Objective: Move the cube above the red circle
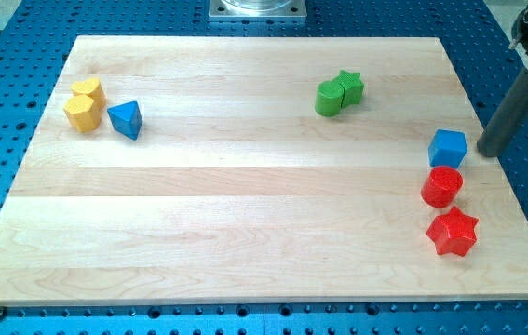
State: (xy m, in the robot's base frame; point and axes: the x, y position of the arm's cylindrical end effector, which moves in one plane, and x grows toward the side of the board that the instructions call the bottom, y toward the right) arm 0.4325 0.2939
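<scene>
Item: small blue cube of rigid material [448,148], judged light and stiff, likely to slide readily on the smooth wooden board [245,186]; no hold possible, contact is by pushing a flat side face. Location: just to the view's left of my tip [483,151], near but apart; directly toward the view's bottom from it sits the red cylinder, the circle [441,186], almost touching. Beyond that, a red star block [453,232]. Far to the tip's left: green pieces [339,92], blue triangular block [126,119], yellow blocks [85,104]. Tool: bare dark rod, carrying nothing, slanting down from the view's upper right, tip at the board's right edge.
</scene>
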